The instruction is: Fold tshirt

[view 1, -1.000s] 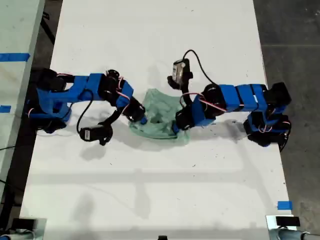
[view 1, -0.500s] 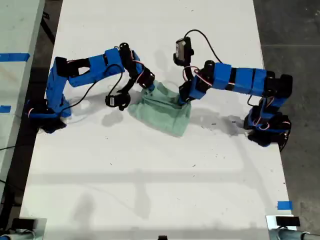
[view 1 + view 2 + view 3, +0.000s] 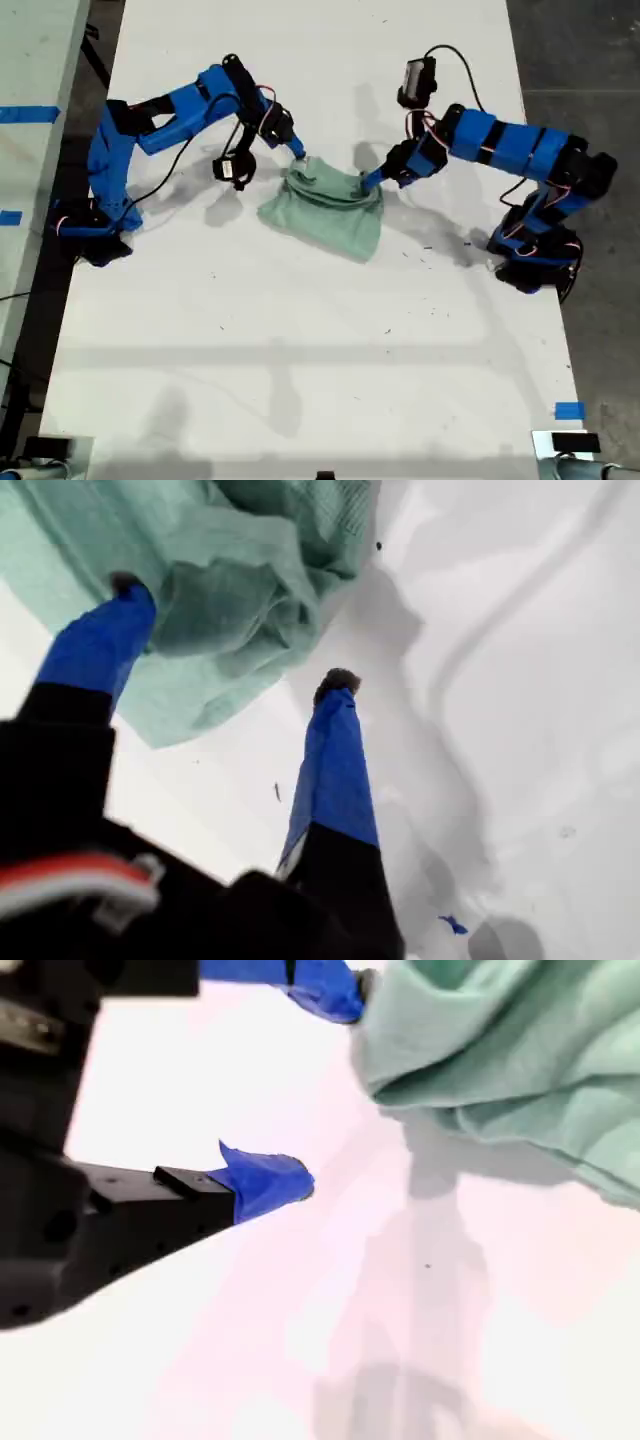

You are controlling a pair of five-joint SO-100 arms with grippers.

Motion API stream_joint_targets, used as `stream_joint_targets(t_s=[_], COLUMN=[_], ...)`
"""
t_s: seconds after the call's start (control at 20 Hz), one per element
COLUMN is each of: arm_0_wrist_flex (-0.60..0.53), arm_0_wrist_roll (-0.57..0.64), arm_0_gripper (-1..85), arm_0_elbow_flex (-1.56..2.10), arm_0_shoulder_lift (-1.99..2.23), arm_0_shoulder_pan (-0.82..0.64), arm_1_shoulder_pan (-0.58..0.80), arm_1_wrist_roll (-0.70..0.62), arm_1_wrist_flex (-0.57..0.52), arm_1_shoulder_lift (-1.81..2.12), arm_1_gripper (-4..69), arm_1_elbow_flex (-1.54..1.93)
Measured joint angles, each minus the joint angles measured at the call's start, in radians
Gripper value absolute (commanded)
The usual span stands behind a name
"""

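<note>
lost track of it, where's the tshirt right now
The tshirt lies bunched on the white table, a little above the exterior view's centre, between the two blue arms' gripper tips.

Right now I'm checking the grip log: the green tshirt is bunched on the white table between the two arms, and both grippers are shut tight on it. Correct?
Not quite. Both wrist views show my first gripper and my second gripper open at the edges of the bunched tshirt, not shut on it. The rest stands: it lies on the white table between the arms.

Layout: tshirt (image 3: 328, 207) bunched mid-table (image 3: 300, 380), between two arms.
One gripper (image 3: 296, 157) touches its edge on the exterior view's left, the other (image 3: 372, 179) on the right; which is first or second unclear.
</note>
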Motion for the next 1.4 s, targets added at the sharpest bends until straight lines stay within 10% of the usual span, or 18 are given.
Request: stream_joint_targets(t_s=[0.4, 0.8, 1.15, 1.4], arm_0_wrist_flex=[0.118, -0.477, -0.258, -0.097], arm_0_wrist_roll=[-0.115, -0.479, -0.592, -0.588], arm_0_gripper=[0.1, 0.1, 1.3, 2.8], arm_0_elbow_flex=[0.399, 1.749, 2.24, 2.244], arm_0_shoulder_lift=[0.709, 1.804, 2.313, 2.335], arm_0_shoulder_pan=[-0.008, 0.164, 0.158, -0.037], arm_1_shoulder_pan=[0.009, -0.402, -0.44, -0.437], arm_1_wrist_roll=[0.233, 0.699, 0.874, 0.296], arm_1_wrist_flex=[0.287, 0.012, -0.029, -0.031], arm_1_shoulder_lift=[0.712, 1.451, 1.509, 1.522], arm_1_gripper=[12.9, 10.1, 2.5, 2.1], arm_1_elbow_flex=[0.098, 0.811, 1.132, 1.138])
